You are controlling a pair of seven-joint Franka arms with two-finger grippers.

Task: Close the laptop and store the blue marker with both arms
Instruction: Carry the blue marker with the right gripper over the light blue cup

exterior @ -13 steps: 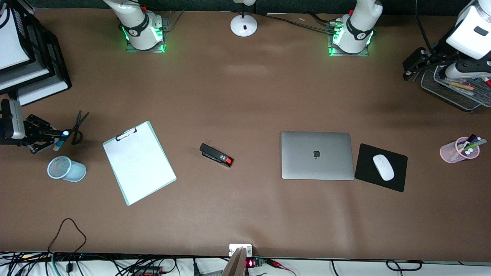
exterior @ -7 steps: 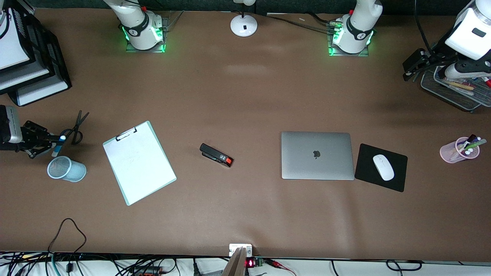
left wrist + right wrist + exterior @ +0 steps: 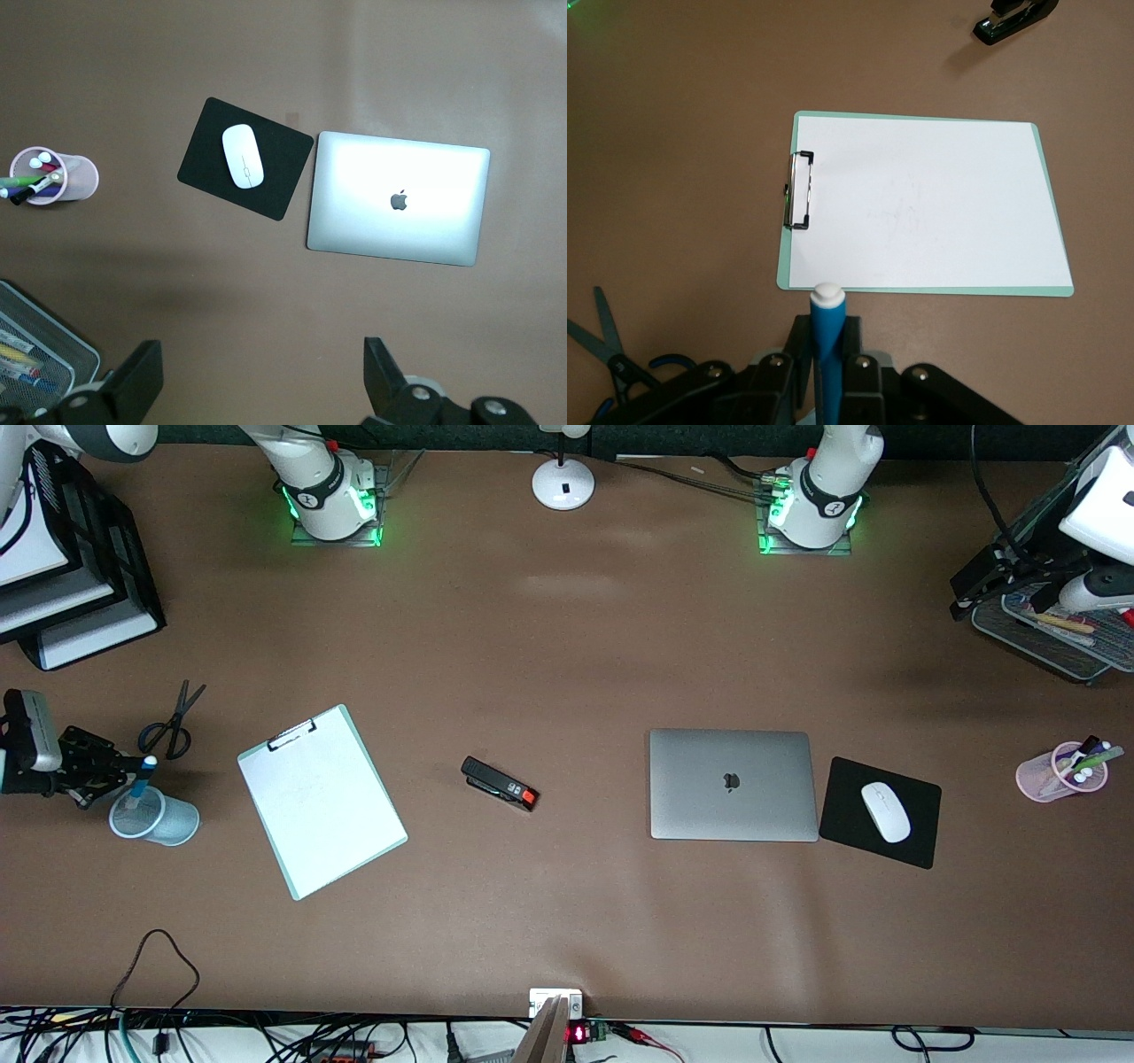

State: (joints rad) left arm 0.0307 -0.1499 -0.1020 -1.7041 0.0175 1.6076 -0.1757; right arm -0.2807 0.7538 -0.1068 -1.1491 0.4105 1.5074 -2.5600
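Observation:
The silver-grey laptop (image 3: 733, 784) lies shut on the table, apple logo up; it also shows in the left wrist view (image 3: 399, 198). My right gripper (image 3: 124, 775) is shut on the blue marker (image 3: 140, 784), white end up, held over the mouth of the light-blue mesh cup (image 3: 155, 816) at the right arm's end of the table. In the right wrist view the blue marker (image 3: 829, 341) stands between the black fingers (image 3: 799, 343). My left gripper (image 3: 970, 589) is open and empty, raised beside the wire tray (image 3: 1045, 642); its fingers (image 3: 135, 379) stand wide apart.
A clipboard (image 3: 322, 799) and scissors (image 3: 173, 722) lie near the mesh cup. A black stapler (image 3: 499, 783) lies mid-table. A white mouse (image 3: 885, 811) on a black pad (image 3: 912, 846) sits beside the laptop. A pink cup of markers (image 3: 1063, 772) stands at the left arm's end. Stacked trays (image 3: 62, 576) stand at the right arm's end.
My right gripper has carried the blue marker from beside the scissors to over the mesh cup. My left arm has drawn back toward the wire tray.

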